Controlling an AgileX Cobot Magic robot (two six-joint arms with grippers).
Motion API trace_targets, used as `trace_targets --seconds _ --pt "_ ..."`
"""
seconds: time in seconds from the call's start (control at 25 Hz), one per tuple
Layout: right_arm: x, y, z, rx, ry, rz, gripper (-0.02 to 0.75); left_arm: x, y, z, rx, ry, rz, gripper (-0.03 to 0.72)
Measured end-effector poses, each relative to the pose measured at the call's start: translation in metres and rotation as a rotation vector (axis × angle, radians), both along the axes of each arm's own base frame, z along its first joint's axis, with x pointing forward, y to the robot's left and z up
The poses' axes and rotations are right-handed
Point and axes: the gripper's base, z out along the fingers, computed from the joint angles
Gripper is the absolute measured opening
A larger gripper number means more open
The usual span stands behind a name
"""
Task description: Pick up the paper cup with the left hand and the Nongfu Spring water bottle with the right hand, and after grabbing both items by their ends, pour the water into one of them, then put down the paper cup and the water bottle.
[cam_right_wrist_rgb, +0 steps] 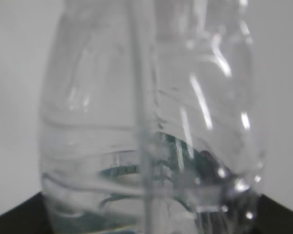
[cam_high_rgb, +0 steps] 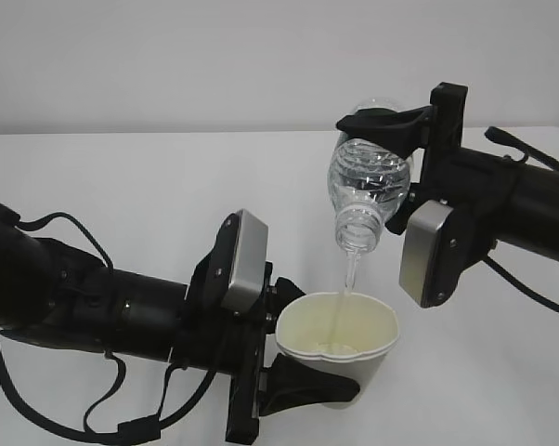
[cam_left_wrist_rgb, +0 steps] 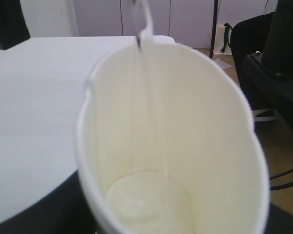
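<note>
The white paper cup (cam_high_rgb: 340, 348) is held upright above the table, with my left gripper (cam_high_rgb: 326, 367) shut on its lower part. It fills the left wrist view as the paper cup (cam_left_wrist_rgb: 210, 146), with a little water (cam_left_wrist_rgb: 146, 200) pooled in its bottom. Above it, the clear Nongfu Spring water bottle (cam_high_rgb: 368, 186) hangs mouth down, with my right gripper (cam_high_rgb: 372, 163) shut on its base end. A thin stream of water (cam_high_rgb: 349, 274) runs from the mouth into the cup. The bottle (cam_right_wrist_rgb: 151, 122) fills the right wrist view, showing green glints.
The white table (cam_high_rgb: 122, 186) spreads under both arms, with a pale wall behind. The left wrist view shows the table's edge (cam_left_wrist_rgb: 39, 195), and beyond it dark equipment (cam_left_wrist_rgb: 278, 58) and cables on the floor at the right.
</note>
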Motion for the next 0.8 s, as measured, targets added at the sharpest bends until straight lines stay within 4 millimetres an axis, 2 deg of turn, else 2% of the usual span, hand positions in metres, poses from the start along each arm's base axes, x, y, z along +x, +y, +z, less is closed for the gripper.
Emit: trace_targets --seconds 0.8 --pt "0.0001 -0.0001 0.0004 0.004 -0.003 -0.002 0.464 -0.0002 0.0001 -0.0004 0.005 -0.002 -0.003 0.419"
